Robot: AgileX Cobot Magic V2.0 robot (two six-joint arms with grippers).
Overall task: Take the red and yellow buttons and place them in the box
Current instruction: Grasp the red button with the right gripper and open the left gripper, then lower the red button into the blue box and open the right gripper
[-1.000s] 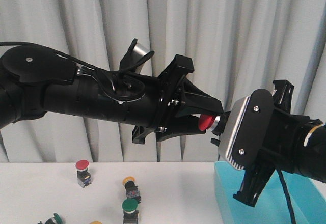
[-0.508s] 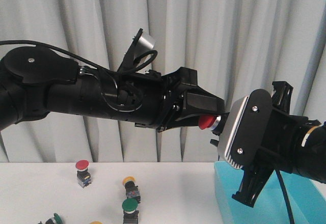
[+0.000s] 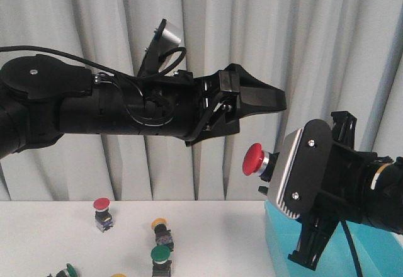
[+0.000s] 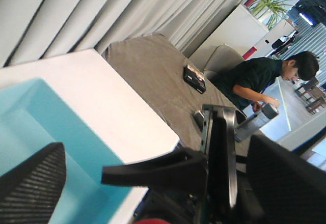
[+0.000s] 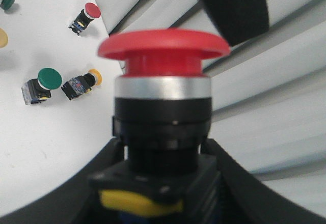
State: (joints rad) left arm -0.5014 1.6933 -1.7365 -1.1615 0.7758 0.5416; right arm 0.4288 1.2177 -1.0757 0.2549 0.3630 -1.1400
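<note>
White table [image 3: 208, 226] carries: red button [image 3: 101, 213] upright at left; yellow button [image 3: 162, 231] upright, a little left of centre; green button [image 3: 160, 259] just in front of it; second green button [image 3: 68, 270] at front-left edge; blue box [image 3: 275, 239] at right.

I count two red buttons: one [image 3: 254, 159] clamped in my right gripper [image 3: 267, 167] and one [image 3: 101, 213] on the table. Two green buttons [image 3: 160, 258] [image 3: 70, 269], one yellow button [image 3: 162, 230], possibly a second yellow cap [image 5: 1, 37] at the edge, and one box [image 3: 280, 239].
</note>
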